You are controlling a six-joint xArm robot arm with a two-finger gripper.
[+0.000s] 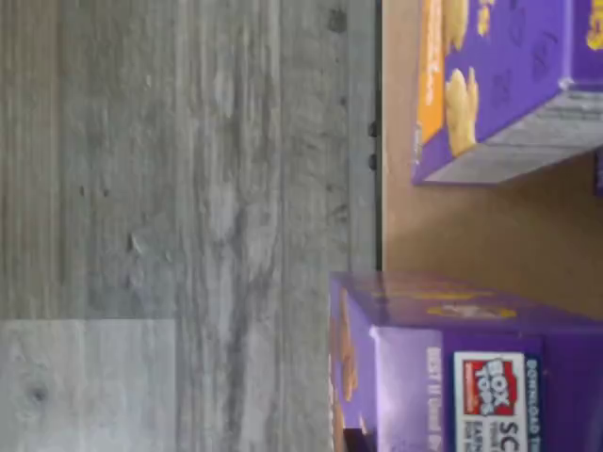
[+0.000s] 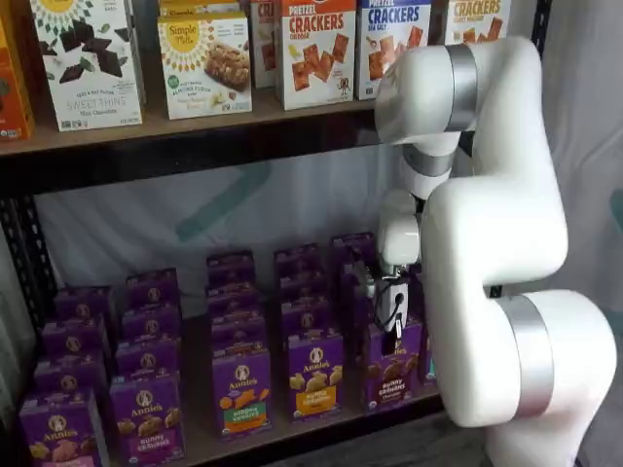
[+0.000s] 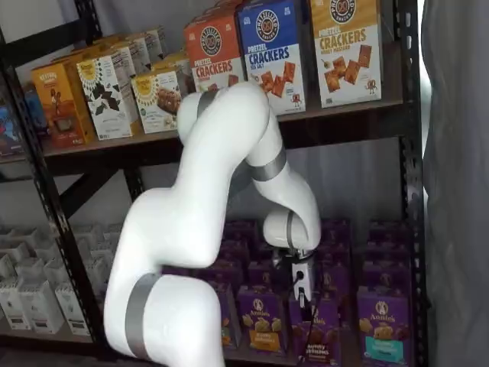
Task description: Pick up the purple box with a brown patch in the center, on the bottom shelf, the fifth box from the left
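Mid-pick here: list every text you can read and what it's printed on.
"PRETZEL CRACKERS": orange box, upper shelf.
"CRACKERS": blue box.
"Annie's": purple box under the hand; its band text is "Bunny Grahams".
"BOX TOPS": purple carton in the wrist view.
Some remaining print is too small.

Bottom shelf (image 2: pixel 321 420): tan board in black rack frame. Purple Annie's cartons (image 2: pixel 241 389) stand upright on it in columns running front edge to back. Purple box (image 2: pixel 393 368) at front edge, toward right end.
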